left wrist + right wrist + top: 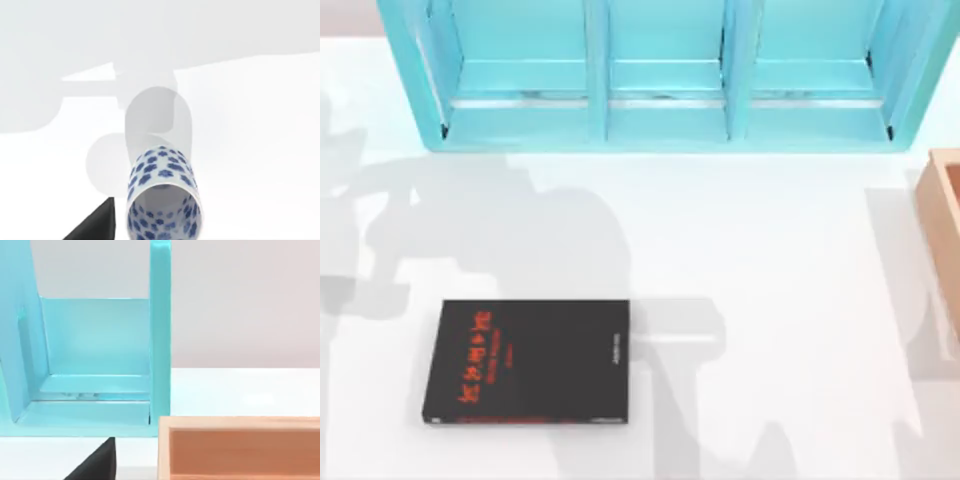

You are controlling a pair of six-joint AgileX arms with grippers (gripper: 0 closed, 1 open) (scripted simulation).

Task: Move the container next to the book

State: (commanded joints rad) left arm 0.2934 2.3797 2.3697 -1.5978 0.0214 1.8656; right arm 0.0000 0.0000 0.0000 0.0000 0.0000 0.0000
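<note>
The cup (162,195) shows in the left wrist view, white with blue flowers, its open mouth turned toward the camera and its body pointing away over bare white table (260,150). It stands on the table, its grey shadow lying on the surface beyond it — so I judge the left arm is not yet carrying it. A dark finger (95,222) shows just beside the cup, but whether the left gripper is clamped on the cup I cannot tell.

The book (525,362) lies flat at the near left of the table, black cover with red-orange characters, its spine along the near edge. Bare table lies to its right and beyond its far edge.

To do this step well, pick up the cup and set it down on the bare table just right of the book, upright, close to the right edge but off the cover, and release only once the base rests flat.

The blue shelf unit (665,75) stands along the far edge, and the wooden box (945,215) sits at the far right. The right wrist view looks at both, and a dark finger (95,462) shows; the right arm seems parked there, its grip unreadable.

Count — one cup, one book, one shelf unit with three bays, one box.
</note>
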